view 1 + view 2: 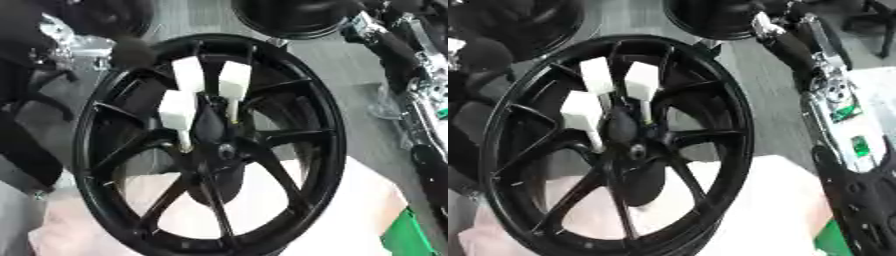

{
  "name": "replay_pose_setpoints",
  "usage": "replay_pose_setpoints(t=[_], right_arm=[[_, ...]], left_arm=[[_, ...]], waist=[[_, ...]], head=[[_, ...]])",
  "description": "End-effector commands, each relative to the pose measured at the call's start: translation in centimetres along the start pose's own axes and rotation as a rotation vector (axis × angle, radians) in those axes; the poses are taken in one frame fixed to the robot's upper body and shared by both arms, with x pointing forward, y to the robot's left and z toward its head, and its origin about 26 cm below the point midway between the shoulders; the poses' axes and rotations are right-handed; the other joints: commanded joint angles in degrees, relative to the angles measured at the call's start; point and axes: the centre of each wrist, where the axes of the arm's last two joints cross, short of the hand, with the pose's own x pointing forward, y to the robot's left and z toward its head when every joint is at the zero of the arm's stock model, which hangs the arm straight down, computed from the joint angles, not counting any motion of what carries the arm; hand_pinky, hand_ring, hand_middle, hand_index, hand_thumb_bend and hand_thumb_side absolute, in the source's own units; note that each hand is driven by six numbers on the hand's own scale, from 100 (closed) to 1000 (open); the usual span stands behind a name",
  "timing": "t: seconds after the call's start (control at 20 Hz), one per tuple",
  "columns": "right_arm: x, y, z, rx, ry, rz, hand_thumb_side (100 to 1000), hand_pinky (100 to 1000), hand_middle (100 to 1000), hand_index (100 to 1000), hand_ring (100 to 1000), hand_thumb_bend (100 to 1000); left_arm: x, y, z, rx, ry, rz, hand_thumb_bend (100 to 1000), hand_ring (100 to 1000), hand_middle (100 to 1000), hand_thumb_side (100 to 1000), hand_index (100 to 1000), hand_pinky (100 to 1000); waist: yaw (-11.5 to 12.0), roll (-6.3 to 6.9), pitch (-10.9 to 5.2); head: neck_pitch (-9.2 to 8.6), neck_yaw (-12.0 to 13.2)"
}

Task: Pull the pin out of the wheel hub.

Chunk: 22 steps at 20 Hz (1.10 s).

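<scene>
One black wheel [210, 145] lies nearly flat and fills the middle of both eye views, its lower rim over a pale cloth-like surface [367, 200]. Three white block-headed pins [187, 73] sit close together at the hub [219, 150] — two side by side above, one [177, 110] lower and to their left. Each has a thin pale shaft running down toward the hub centre; all three are seated. The right arm [833, 100] runs down the right edge of the right eye view — black with silver parts — and its hand shows at the top, partly open. The left hand shows at the upper left. A green object [411, 235] sits at the lower right corner.
</scene>
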Motion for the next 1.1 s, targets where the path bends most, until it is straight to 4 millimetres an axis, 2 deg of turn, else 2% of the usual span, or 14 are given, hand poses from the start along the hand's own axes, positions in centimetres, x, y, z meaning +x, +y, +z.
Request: replay_pose_setpoints(t=[0.05,0.3,0.4,0.55,0.7,1.1], right_arm=[[0.7,-0.7,-0.2,-0.002,-0.021,0.033,413,753,675,751,652,246],[0.7,-0.7,-0.2,-0.002,-0.021,0.033,413,753,675,752,653,248],[0.7,-0.6,-0.2,0.004,-0.02,0.035,414,753,675,752,653,248],[0.7,-0.6,-0.2,0.009,-0.017,0.038,415,753,676,752,654,248],[0.6,-0.5,-0.2,0.01,-0.017,0.038,415,753,676,752,654,248],[0.6,-0.5,-0.2,0.012,-0.017,0.037,415,753,676,752,654,248]], left_arm=[[0.9,0.4,0.2,-0.091,0.046,-0.006,500,811,803,618,814,817],[1.0,0.5,0.2,-0.109,0.052,-0.012,515,796,789,620,835,817],[0.7,-0.1,-0.2,-0.152,0.076,-0.005,522,786,780,598,834,814],[0.7,-0.4,-0.5,-0.187,0.101,-0.01,523,764,759,539,828,803],[0.7,-0.5,-0.9,-0.192,0.117,-0.003,503,737,725,419,796,785],[0.6,-0.6,-1.3,-0.196,0.125,0.005,503,737,725,419,796,785]], waist=[[0.07,0.0,-1.59],[0.1,0.02,-1.6],[0.0,0.12,-1.58],[0.04,0.07,-1.59],[-0.01,0.03,-1.57],[-0.02,0.01,-1.57]], head=[[-0.29,-0.16],[-0.27,-0.18],[-0.3,0.0],[-0.39,0.1],[-0.38,0.3],[-0.35,0.35]])
